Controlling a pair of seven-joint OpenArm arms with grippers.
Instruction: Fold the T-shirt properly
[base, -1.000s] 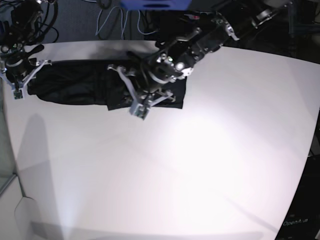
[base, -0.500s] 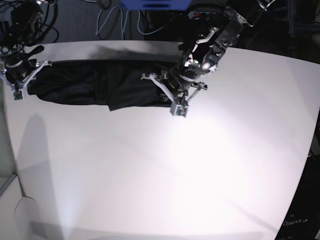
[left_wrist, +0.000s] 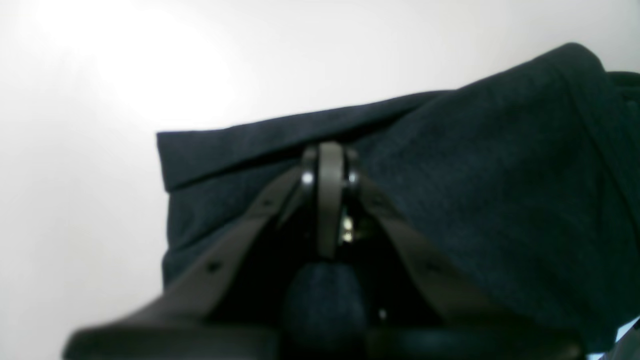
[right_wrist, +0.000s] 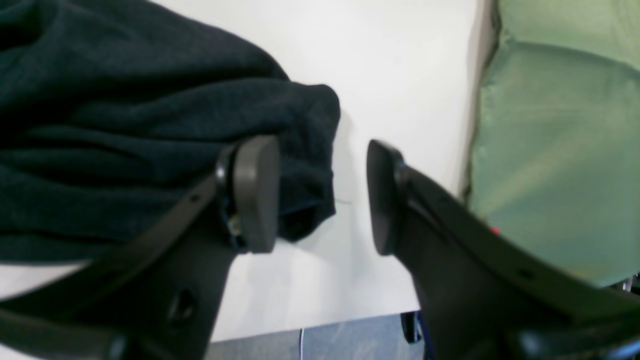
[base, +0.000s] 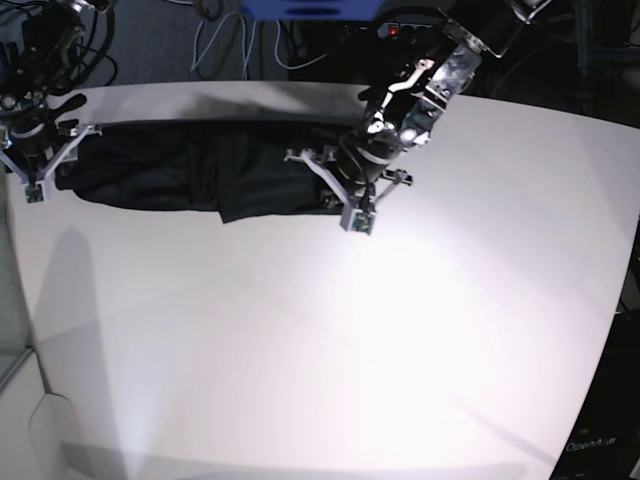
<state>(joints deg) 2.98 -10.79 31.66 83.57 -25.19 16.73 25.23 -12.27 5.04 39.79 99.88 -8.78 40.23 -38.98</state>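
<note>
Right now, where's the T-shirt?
In the base view the T-shirt lies stretched along the table's far edge, between the right gripper and the left gripper.

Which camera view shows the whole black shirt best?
The base view: the shirt lies there as one long folded strip across the table. The left wrist view shows only one folded corner; the right wrist view shows only a bunched end.

The white worktop (base: 330, 340) carries one thing: the black T-shirt (base: 200, 170), stretched in a long folded band near the rim from about ten o'clock to twelve o'clock. The shirt lies flat on the surface, its cloth bunched and creased.
</note>
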